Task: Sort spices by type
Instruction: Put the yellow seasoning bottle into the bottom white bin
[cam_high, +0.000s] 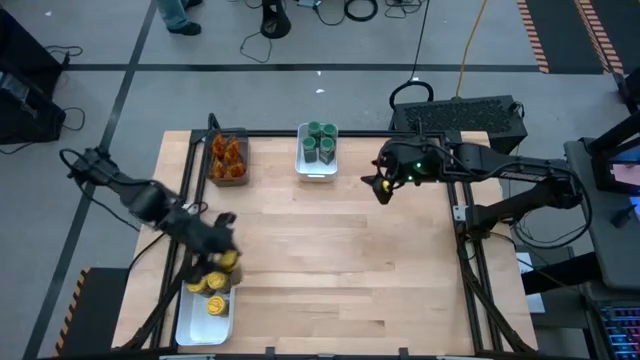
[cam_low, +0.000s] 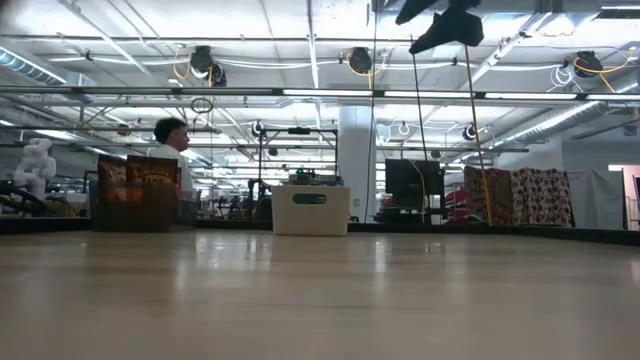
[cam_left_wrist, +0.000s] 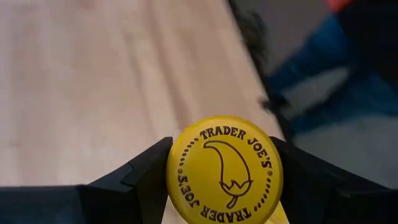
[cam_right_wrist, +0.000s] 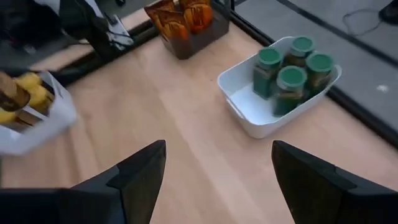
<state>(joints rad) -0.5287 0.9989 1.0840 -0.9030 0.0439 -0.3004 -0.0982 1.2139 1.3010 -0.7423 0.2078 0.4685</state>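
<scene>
Right on the yellow lid (cam_left_wrist: 224, 169) you can read "TRADER JOE'S" printed twice around the rim, with a black chili pepper drawn in the middle. That lid tops a yellow-lidded jar (cam_high: 229, 259) clamped between the dark fingers (cam_left_wrist: 134, 183) of the left gripper (cam_high: 224, 250), at the left edge of the table (cam_high: 340, 260), just above the white tray (cam_high: 205, 315) at the near left corner, where more yellow-lidded jars (cam_high: 214, 297) sit. The left arm reaches in from the left side, angled down toward that tray. Over on the right, the right gripper (cam_high: 381, 188) hangs with its fingers (cam_right_wrist: 140, 174) spread wide and nothing between them, above bare wood near the far tray (cam_high: 317, 168) holding four green-lidded jars (cam_high: 320, 141). Beside that tray, the dark bin (cam_high: 228, 160) holds the orange-brown pieces (cam_high: 227, 154).
</scene>
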